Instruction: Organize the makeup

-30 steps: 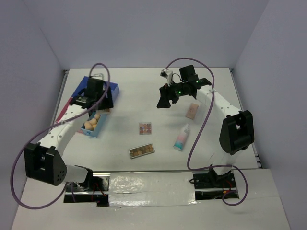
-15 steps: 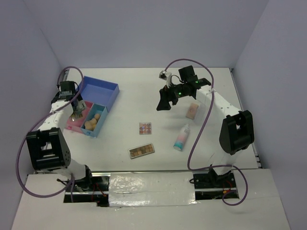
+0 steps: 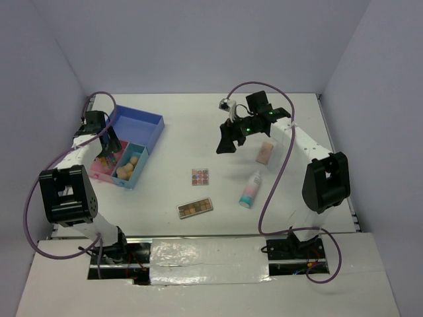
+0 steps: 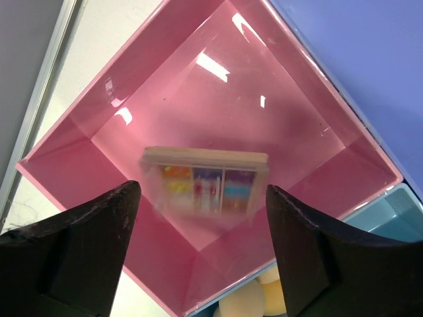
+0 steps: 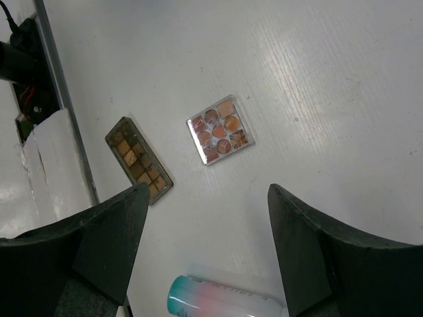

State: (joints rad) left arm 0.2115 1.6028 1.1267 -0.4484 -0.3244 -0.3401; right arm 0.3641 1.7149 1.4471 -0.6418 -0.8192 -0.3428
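Camera overhead: hanging the right gripper point(image 3: 227, 140) above the table point(image 3: 172, 152), jaws spread, holding nothing. Placing the square palette point(image 3: 199, 176) toward the bases and slightly leftward of it, the long palette point(image 3: 195, 208) nearer the bases again, the tube point(image 3: 251, 189) and beige compact point(image 3: 266, 152) off to the right. Keeping the left gripper point(image 3: 104, 150) over the tray point(image 3: 135, 125), well apart from all four, so judging the right arm the nearer.

Left wrist: looking down into the pink compartment point(image 4: 218, 92), fingers point(image 4: 79, 251) wide apart and gripping nothing. Showing a small palette point(image 4: 205, 181), blurred, inside that compartment, long axis running finger to finger. Glimpsing peach sponges point(image 4: 248, 305) in the neighbouring teal compartment point(image 4: 390, 218).

Right wrist: pointing down at bare table, jaws wide and empty. Finding the square palette ahead of the fingertips, rotated against the finger line, and the long palette leftward, lying diagonally. Needing, by this reading, a short advance and a wrist turn.
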